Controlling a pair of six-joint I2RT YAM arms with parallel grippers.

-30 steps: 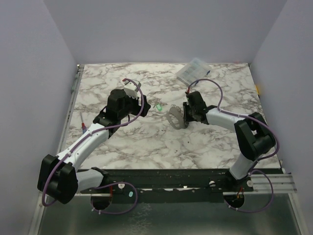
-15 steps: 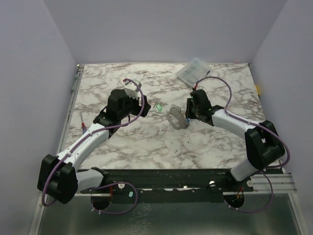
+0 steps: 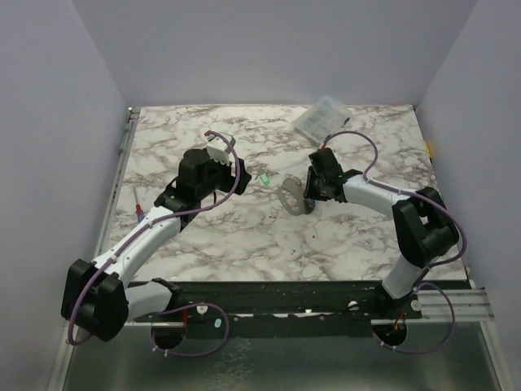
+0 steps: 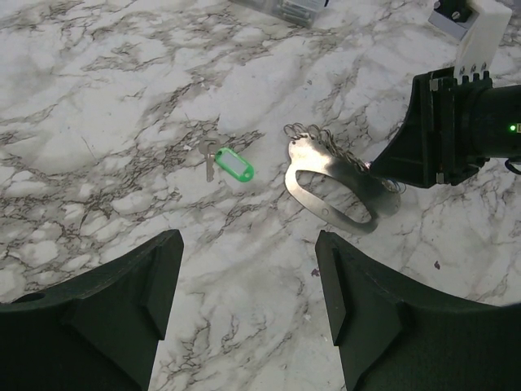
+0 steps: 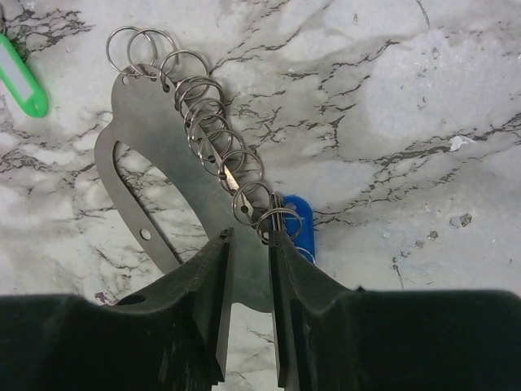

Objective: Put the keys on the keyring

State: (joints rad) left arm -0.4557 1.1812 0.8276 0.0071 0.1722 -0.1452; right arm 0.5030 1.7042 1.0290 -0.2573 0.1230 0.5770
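The keyring [image 5: 159, 130] is a flat curved silvery band with several split rings along one edge. It lies on the marble at mid-table [image 3: 284, 195] and also shows in the left wrist view [image 4: 332, 166]. The green-tagged key [image 4: 230, 166] lies loose left of it [image 3: 264, 177] [image 5: 22, 77]. The blue-tagged key [image 5: 303, 236] lies at the last ring, touching my right finger. My right gripper [image 5: 248, 236] [image 3: 311, 195] is low over the band's end, its jaws a narrow gap apart. My left gripper [image 4: 248, 244] [image 3: 242, 177] hangs wide open and empty, left of the green key.
A clear plastic compartment box [image 3: 321, 119] sits at the back right of the marble table, its edge showing in the left wrist view [image 4: 293, 8]. Grey walls close in the left, back and right sides.
My right gripper drew back to the right from the band's end, then returned onto it. The band, the green key and my left arm have stayed in place.
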